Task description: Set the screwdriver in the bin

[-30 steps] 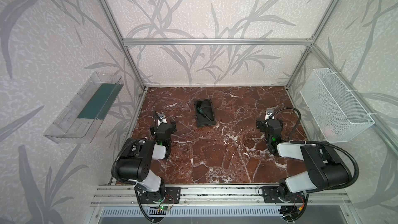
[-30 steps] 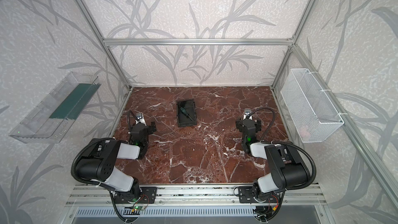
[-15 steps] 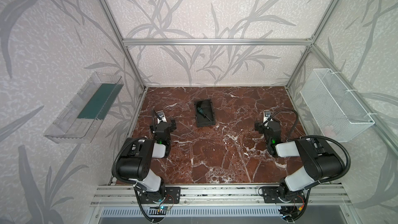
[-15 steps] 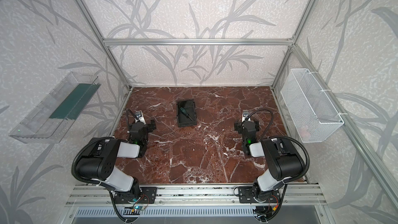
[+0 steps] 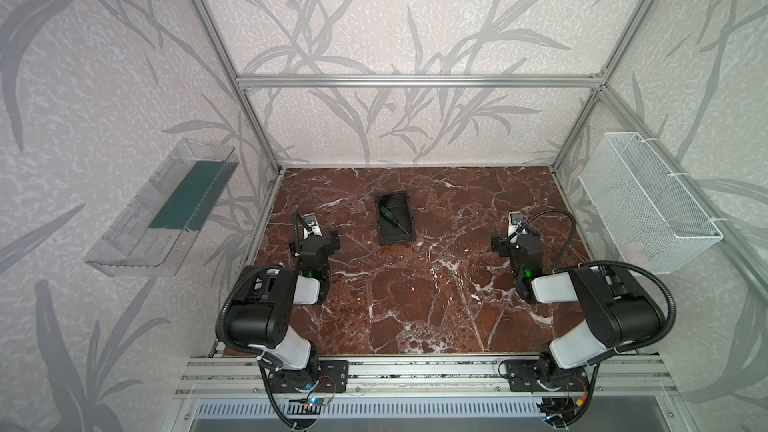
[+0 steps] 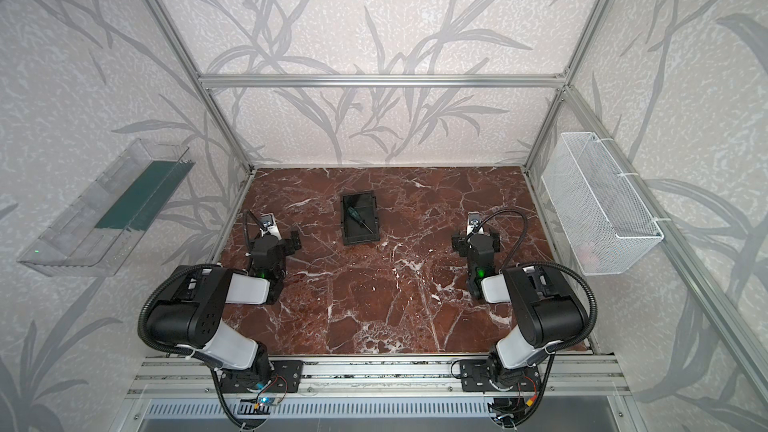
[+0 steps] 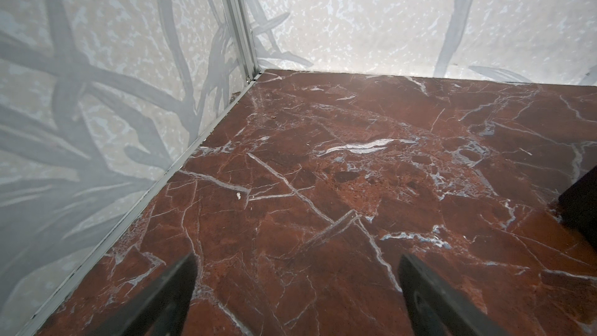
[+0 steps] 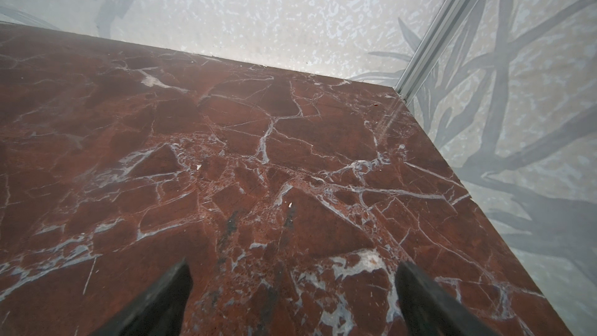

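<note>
Left wall: a clear plastic shelf [image 5: 137,238] is hanging on the left wall, off to the side of the worktop [image 5: 436,292], and it is carrying a dark green strip [image 5: 187,197] along its floor.

Left end effector: the left end effector [image 7: 296,258] is sitting over the left side of the red-brown marble worktop, near the left wall. Its jaws are standing wide apart and released, with nothing but bare marble showing between them. It is keeping well apart from the bin.

Bin: the bin [image 5: 399,235] is resting flat on the worktop, a little left of centre and toward the back wall, between the two arms in both top views. Its long side is running roughly front to back.

Screwdriver: the screwdriver [image 5: 393,220] is lying inside the bin, flat on its floor. It is sitting at a slant, with the green-and-black handle toward the back left corner and the thin shaft pointing toward the front right. Neither end effector is touching it.

Right end effector: the right end effector [image 8: 294,265] is sitting over the right side of the worktop, well apart from the bin. Its jaws are spread wide and released, gripping nothing, with only marble between them.

Right wall: a white mesh basket [image 5: 648,209] is hanging on the right wall, beside the worktop's right edge.
</note>
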### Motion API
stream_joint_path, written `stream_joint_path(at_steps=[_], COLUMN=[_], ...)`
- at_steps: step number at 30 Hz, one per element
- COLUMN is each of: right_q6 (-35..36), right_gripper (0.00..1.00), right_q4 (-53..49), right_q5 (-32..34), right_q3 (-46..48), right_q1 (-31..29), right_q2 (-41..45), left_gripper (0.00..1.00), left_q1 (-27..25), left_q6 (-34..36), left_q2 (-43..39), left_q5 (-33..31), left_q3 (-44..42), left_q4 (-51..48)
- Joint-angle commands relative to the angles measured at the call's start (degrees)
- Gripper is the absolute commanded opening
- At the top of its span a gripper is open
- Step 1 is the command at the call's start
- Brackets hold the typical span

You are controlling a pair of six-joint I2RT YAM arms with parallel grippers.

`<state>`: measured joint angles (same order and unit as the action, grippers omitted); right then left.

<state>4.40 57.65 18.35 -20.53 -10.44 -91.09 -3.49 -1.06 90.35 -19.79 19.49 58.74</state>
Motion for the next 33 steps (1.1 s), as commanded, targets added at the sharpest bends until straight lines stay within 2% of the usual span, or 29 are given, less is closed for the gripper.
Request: stream_joint_path(at_steps=[1, 33], right_q6=[0.25, -0.27], right_gripper=[0.99, 0.99], right_q4=[2.47, 1.17], right_q5=[-0.08, -1.69], right_q3=[0.50, 0.05], right_q1=[0.07, 0.86], right_q2=[-0.67, -0.35], left_gripper=[0.99, 0.99], left_q1=[0.23, 0.15], left_q6=[0.37, 0.38], left_q2=[0.45, 0.45], left_q5=[0.18, 0.28], left_q3=[0.30, 0.30], left_q4=[1.03, 1.05])
